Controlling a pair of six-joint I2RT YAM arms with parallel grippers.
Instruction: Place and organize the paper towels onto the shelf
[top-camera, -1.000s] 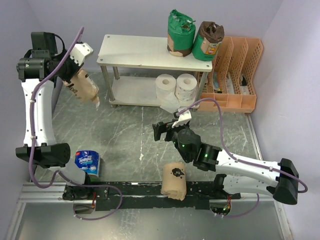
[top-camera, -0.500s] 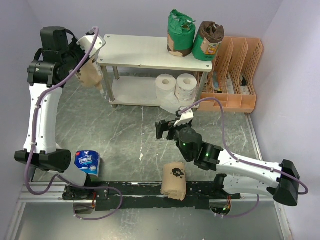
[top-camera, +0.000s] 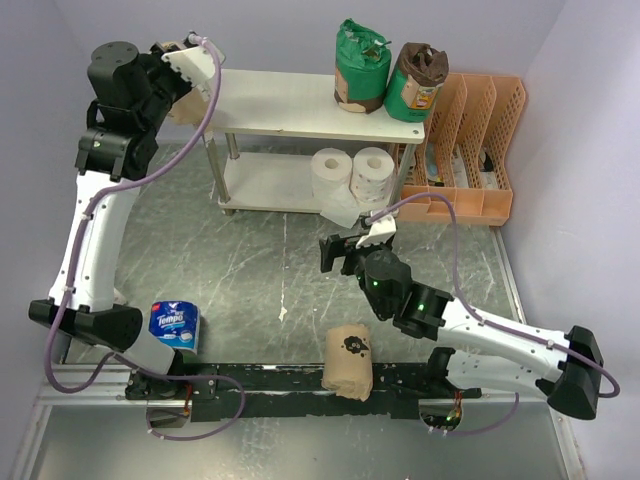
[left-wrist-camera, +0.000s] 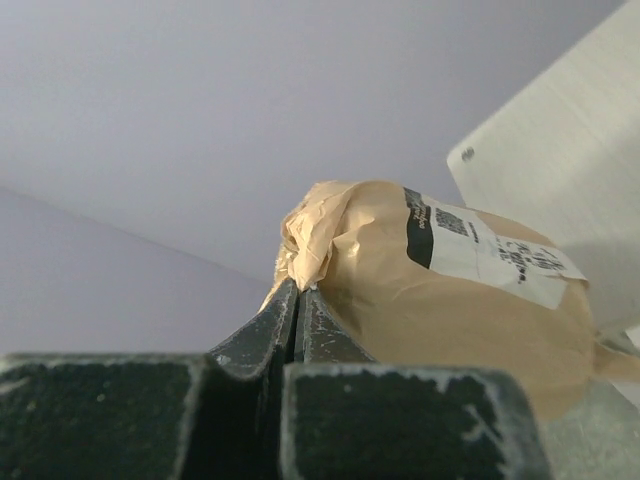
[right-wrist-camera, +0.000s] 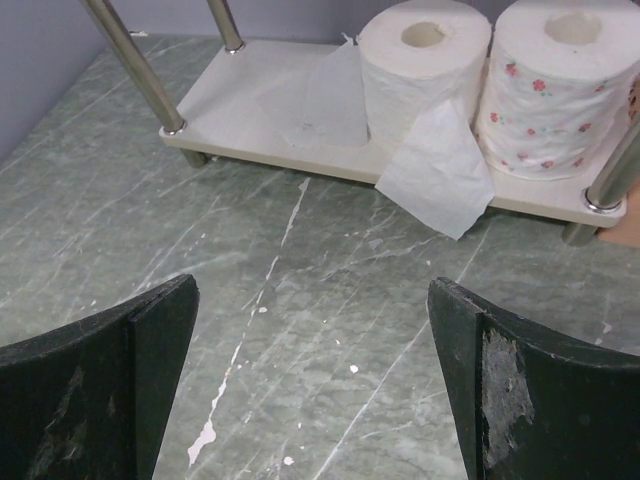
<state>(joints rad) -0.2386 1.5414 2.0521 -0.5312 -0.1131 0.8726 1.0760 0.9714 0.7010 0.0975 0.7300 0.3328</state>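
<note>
Bright, even, soft shadows; sharp.

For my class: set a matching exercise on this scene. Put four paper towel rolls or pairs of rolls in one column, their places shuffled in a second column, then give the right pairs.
Column one
1. blue Tempo roll
2. green-wrapped rolls
3. white rolls
4. tan roll with the white label

Column two
A. on the lower board of the shelf
B. pinched by its wrap in the left gripper
C. on the table, near left part
D. on the shelf's top board, right end

Pairs: 1-C, 2-D, 3-A, 4-B
</note>
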